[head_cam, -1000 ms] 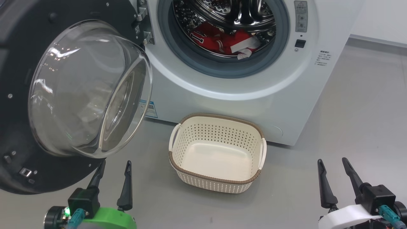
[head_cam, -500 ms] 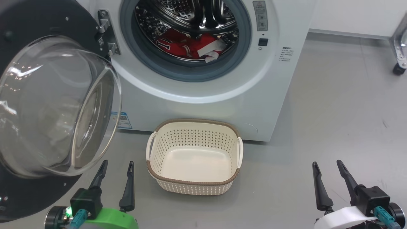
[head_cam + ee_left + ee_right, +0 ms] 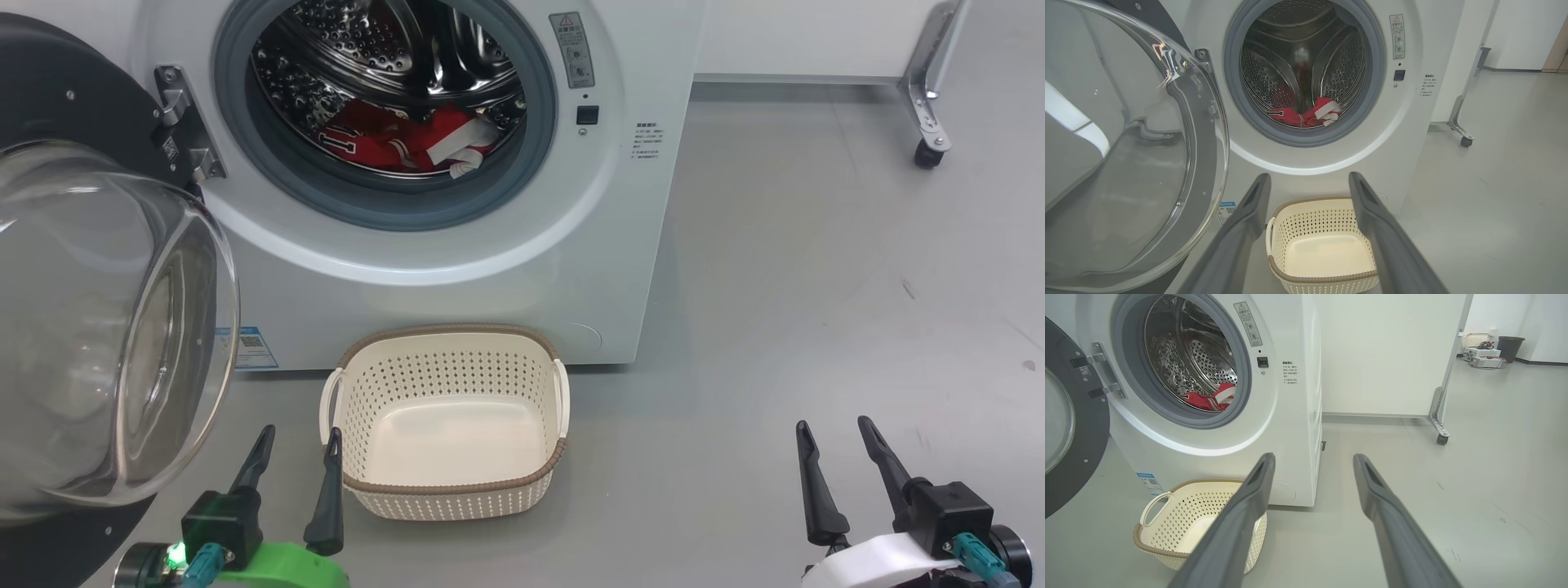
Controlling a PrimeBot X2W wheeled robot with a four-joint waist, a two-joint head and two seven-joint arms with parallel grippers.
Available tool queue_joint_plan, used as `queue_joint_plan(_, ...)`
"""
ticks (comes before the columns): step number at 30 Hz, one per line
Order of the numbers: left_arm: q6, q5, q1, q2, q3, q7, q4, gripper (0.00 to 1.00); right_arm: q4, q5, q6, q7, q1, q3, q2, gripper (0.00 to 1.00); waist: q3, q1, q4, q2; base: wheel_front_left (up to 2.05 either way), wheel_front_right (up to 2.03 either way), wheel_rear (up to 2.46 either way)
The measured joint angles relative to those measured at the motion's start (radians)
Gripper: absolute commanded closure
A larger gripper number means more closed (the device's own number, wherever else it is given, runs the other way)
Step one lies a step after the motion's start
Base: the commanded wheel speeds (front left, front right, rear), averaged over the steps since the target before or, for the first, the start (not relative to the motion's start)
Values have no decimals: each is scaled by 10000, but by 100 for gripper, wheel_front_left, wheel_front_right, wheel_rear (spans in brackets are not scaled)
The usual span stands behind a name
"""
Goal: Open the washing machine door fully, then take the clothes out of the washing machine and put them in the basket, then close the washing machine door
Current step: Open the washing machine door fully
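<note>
The left hand (image 3: 300, 431) hangs low at the near left, its two dark fingers spread wide and holding nothing. The finger nearer the middle shows just beside the left handle of the basket (image 3: 445, 505); whether it touches I cannot tell. The right hand (image 3: 833, 423) hovers well apart at the near right over the grey floor (image 3: 775, 286), its fingers likewise wide and holding nothing. The basket stands upright and empty on the floor, right in front of the washing machine (image 3: 457, 286), between the two hands but much nearer the left one. Above and to the left of the left hand, the washing machine door (image 3: 98, 327) stands swung open on its hinge (image 3: 169, 80) at the left of the opening, its clear glass bowl bulging toward the camera with the black rim behind it. Inside the machine, past the grey gasket (image 3: 326, 196), the clothes (image 3: 384, 143) lie in a red heap with white trim at the bottom of the perforated steel drum (image 3: 392, 49). A blue label (image 3: 253, 347) sits low on the machine's front, just beside the glass. Farther right, a caster (image 3: 925, 153) of a metal frame rests on the floor.
</note>
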Motion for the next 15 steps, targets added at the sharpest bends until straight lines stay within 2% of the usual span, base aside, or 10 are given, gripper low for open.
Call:
queue_joint_plan(6, 2, 151, 7, 25, -71, 207, -15, 0, 15, 2, -2, 0, 57, -159, 38, 0, -122, 0, -274, 0, 0, 0, 0)
queue_joint_plan(15, 2, 161, 34, 27, -79, 362, -155, 0, 17, 2, -8, -2, 63, -222, 56, 0, -158, 0, -335, 0, 0, 0, 0)
